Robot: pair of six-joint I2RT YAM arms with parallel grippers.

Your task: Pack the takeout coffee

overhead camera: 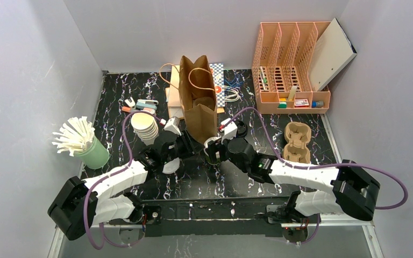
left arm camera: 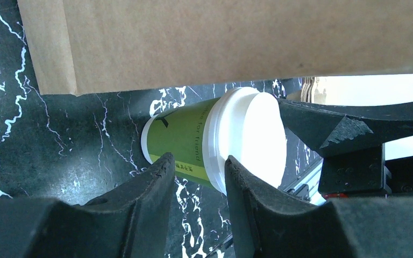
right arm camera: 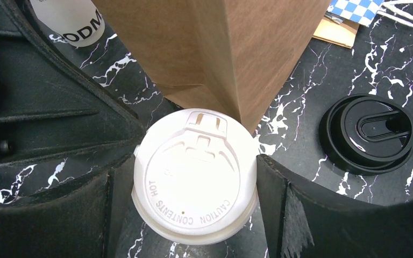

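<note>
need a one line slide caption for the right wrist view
Right hand grips the white-lidded coffee cup beside the brown paper bag, a loose black lid lying nearby.

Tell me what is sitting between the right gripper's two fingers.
The white-lidded coffee cup, with both fingers against it, seen in the right wrist view.

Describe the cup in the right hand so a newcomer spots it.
Find the tall brown paper bag mid-table. At its near corner, held in the right hand, is the green cup. Its green side and white sip lid set it apart from the loose black lid beside it and the lidless cream stack.
</note>
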